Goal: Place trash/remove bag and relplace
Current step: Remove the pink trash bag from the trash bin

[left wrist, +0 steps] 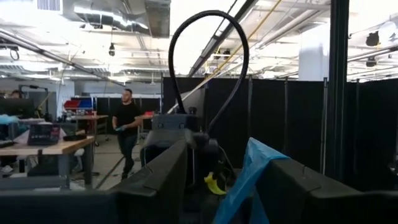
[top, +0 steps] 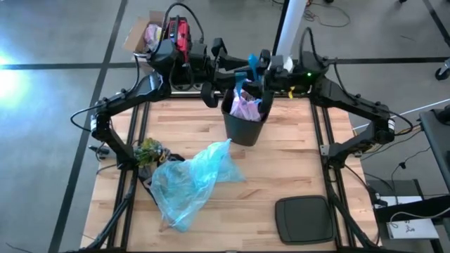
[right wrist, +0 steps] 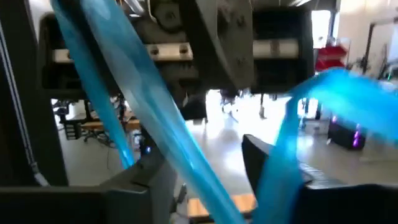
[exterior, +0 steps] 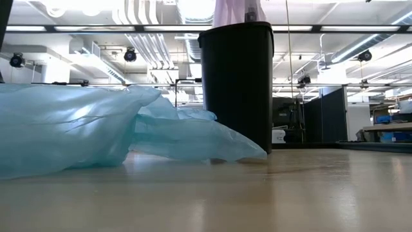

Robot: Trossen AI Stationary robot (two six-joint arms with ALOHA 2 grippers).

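The translucent pink-lavender bin liner sat bunched inside the black plastic trash bin at the table's far edge. The left gripper and right gripper met just above it, each part open with blue drawstring at its fingers.

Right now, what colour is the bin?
Black; the bin shows best in the low view.

One tall black plastic bin stands at the table's twelve o'clock, with one pale pink-lavender plastic liner in it. One light blue translucent plastic bag lies at eight o'clock, one flat black lid at four o'clock. Two dark arms meet above the bin.
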